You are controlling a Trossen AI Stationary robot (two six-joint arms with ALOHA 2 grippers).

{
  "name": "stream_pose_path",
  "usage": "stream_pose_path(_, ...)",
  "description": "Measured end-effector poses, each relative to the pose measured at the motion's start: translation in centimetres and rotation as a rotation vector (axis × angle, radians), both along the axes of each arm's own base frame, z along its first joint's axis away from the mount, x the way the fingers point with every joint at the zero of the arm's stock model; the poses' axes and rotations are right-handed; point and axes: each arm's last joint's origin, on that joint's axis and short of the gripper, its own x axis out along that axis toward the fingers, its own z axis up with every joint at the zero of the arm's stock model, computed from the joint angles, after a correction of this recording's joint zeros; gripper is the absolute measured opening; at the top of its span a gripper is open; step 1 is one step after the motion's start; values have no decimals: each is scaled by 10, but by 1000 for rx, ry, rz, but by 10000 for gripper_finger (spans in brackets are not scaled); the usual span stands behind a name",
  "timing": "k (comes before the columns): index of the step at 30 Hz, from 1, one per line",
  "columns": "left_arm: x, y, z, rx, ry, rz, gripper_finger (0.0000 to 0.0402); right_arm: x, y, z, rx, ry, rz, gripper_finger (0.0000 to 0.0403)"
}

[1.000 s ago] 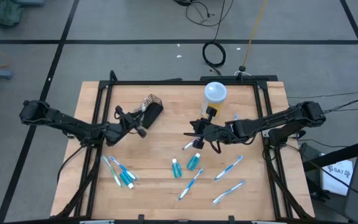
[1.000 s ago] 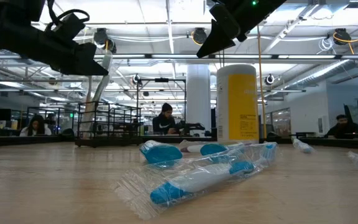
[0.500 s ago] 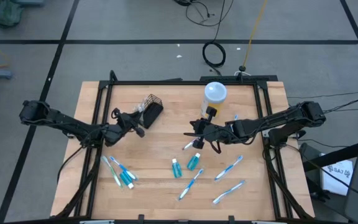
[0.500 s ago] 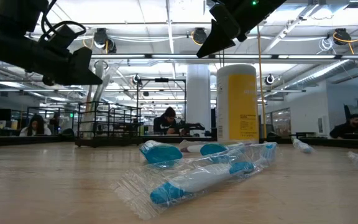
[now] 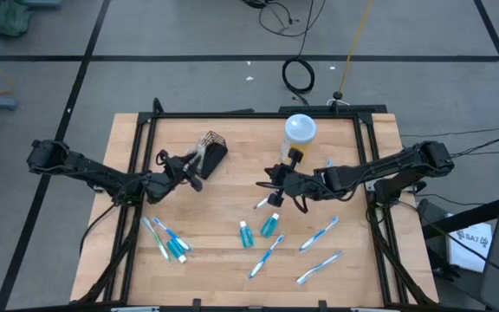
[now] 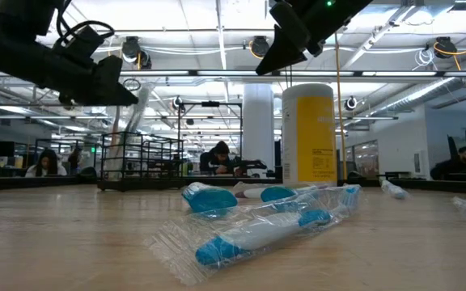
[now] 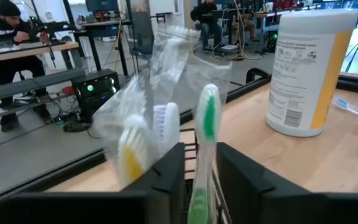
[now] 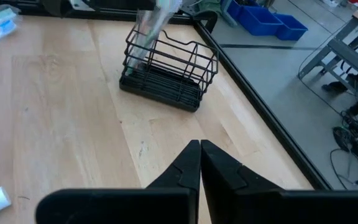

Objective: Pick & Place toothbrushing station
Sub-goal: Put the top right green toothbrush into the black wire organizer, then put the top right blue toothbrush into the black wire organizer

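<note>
So where things stand: the black wire basket (image 5: 212, 149) sits toward the far left part of the worktop (image 5: 232, 269), and the left gripper (image 5: 191, 172) is right beside it with a wrapped toothbrush (image 7: 199, 143) standing up between its fingers. The wrist view shows the green-and-white brush and its crinkly plastic sleeve poking up out of the gap, with the fingers just a little apart around the handle. I honestly can't tell whether it's gripping or letting go. From the right wrist view there's at least one wrapped item (image 8: 154, 25) leaning upright in the basket's near-left end, so I'd guess the drop-off is happening right now.

The right gripper (image 5: 271, 185) hovers mid-worktop, fingers pressed together with nothing in them, near the white-and-yellow wipes canister (image 5: 300, 130) by the far edge.

Lots still to do, I reckon. Loose on the worktop:
- a green-and-white toothbrush, a blue-and-white one and a teal tube near the front left corner
- two teal tubes (image 5: 268, 224) around the middle front
- one toothbrush (image 5: 266, 256) just in front of them
- two more toothbrushes (image 5: 318, 233) toward the front right
- one small piece (image 5: 262, 203) just under the right gripper

So early days: maybe one or two items in the basket, most of the pile still out.
</note>
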Motion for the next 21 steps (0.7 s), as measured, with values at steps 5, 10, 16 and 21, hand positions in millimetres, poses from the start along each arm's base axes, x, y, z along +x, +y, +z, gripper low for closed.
stream_pose_path(5,4,0,18,43,-15,46,153,0,0,-2,-6,17,4,41)
stream_pose_path(10,8,-5,47,86,-50,22,162,2,0,-8,-16,46,10,94)
stream_pose_path(16,15,-14,75,115,-23,-126,155,4,2,-19,7,66,34,140)
stream_pose_path(21,24,-17,90,41,63,-268,141,6,0,-35,90,34,146,156)
